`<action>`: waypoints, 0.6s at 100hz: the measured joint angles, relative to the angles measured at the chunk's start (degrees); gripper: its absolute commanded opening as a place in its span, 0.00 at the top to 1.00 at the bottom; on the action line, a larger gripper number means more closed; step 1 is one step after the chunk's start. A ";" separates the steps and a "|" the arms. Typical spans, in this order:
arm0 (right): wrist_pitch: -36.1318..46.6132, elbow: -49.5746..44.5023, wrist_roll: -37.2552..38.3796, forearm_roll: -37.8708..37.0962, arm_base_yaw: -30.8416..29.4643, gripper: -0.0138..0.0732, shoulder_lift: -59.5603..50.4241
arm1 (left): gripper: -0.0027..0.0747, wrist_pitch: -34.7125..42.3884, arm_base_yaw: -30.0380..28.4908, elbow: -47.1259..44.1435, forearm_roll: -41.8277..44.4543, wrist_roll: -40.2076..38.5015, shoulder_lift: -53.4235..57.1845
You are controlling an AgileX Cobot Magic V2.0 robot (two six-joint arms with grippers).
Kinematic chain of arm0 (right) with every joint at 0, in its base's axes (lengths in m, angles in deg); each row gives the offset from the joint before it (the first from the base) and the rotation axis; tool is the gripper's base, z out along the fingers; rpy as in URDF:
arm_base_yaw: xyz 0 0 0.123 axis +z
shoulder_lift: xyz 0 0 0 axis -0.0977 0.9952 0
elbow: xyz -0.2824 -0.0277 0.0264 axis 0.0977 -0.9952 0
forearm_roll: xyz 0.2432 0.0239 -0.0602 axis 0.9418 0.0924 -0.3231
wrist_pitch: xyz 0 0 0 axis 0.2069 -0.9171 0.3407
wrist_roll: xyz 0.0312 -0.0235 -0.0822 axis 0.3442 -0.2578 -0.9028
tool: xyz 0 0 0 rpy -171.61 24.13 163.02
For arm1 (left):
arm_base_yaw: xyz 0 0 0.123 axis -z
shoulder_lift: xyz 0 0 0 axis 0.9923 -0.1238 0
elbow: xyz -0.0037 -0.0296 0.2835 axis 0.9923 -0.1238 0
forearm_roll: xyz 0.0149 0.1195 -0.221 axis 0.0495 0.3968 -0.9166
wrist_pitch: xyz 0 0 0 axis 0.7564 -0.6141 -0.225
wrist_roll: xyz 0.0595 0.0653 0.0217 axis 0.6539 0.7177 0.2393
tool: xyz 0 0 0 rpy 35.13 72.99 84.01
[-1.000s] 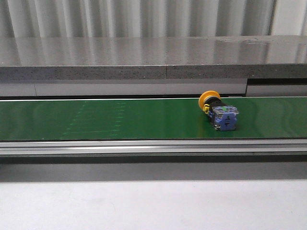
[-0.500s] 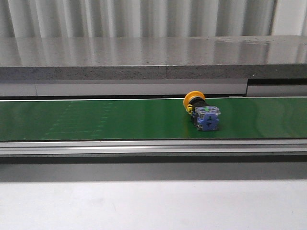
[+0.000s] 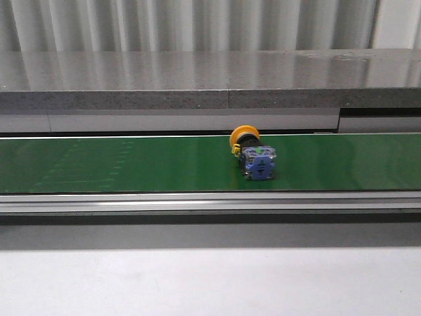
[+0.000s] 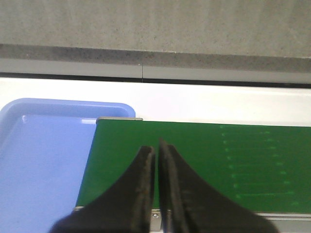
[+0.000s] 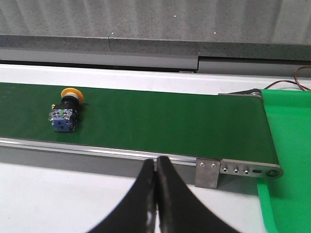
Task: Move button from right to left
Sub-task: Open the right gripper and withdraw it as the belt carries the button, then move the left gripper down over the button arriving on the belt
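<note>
- One button [image 3: 253, 153] lies on its side on the green conveyor belt [image 3: 131, 164], right of the belt's middle, its yellow head toward the grey ledge [image 3: 197, 79] behind, nothing around it.
- Both pincers are closed and hold nothing.
- Left pincer [image 4: 156, 153] hovers over the belt's end, beside a blue tray [image 4: 39, 160].
- Right pincer [image 5: 156, 167] sits by the belt's near rail [image 5: 97, 148], well apart from the button, with a green tray [image 5: 291, 145] past the belt's end.

Scene is evenly, brightly lit from overhead; soft glare streaks are seen on the grey speckled stone ledge [image 3: 197, 72] and pale sheen on the green conveyor belt [image 3: 131, 164]. Shadows are faint. Front view is slightly soft; dark pincer fingers [image 4: 146, 194] are blurred, out of focus in wrist views.
</note>
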 measured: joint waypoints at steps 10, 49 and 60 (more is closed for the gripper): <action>0.00 0.00 0.00 0.00 0.00 0.92 0.00 | 0.54 -0.79 0.00 2.47 0.00 0.56 -4.64; 0.00 0.00 0.00 0.00 0.00 0.92 0.00 | 0.32 -2.93 2.66 12.55 -0.11 2.92 -21.20; 0.00 0.00 0.00 0.00 0.00 0.92 0.00 | 0.35 -2.93 4.93 15.84 -0.96 3.37 -25.64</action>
